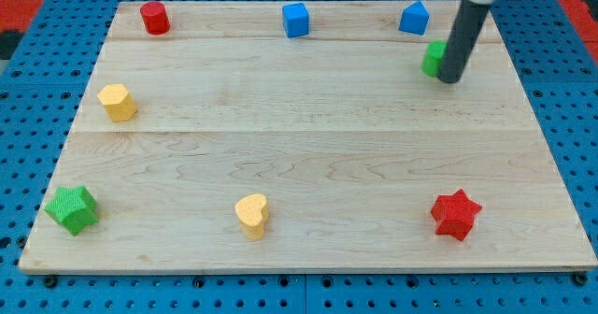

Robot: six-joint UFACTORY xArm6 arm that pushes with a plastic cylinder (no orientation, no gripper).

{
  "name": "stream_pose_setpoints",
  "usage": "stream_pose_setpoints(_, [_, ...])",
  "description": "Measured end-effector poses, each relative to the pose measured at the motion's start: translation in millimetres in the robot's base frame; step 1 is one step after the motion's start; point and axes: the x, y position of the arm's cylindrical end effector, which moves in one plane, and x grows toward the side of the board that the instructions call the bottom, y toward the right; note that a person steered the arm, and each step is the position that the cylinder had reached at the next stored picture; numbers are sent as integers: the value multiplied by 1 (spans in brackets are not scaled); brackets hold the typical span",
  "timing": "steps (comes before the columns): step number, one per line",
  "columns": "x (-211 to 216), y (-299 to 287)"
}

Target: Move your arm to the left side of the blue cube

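Pincer: none on this arm, only a straight dark rod, so nothing opens, shuts or is held; my tip (449, 78) sits on the table (308, 164) near the view's top right.

Near row, view's bottom: green star-like block (72, 209) at left, yellow heart block (251, 215) in the middle, red star block (456, 214) at right. All well apart from the tip.

Mid left: yellow block (117, 102), roughly hexagonal, alone near the left edge.

Far right: green block (434, 59), shape partly hidden by the rod, touching or just beside the tip on its left side.

Far row, view's top: red cylinder (154, 18) at left, blue cube (295, 20) at centre, second blue block (414, 18) with a peaked top at right, just above and left of the rod.

Blue cube lies well to the left of the tip and a bit higher in view. Green block and peaked blue block sit between tip and cube.

Count: two blue, two green, two yellow, two red; eight blocks.
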Motion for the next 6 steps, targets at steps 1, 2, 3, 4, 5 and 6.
stream_pose_setpoints(1, [-28, -1])
stream_pose_setpoints(2, [-43, -9])
stream_pose_setpoints(3, [-43, 6])
stream_pose_setpoints(4, [6, -39])
stream_pose_setpoints(5, [-2, -172])
stream_pose_setpoints(6, [-45, -235])
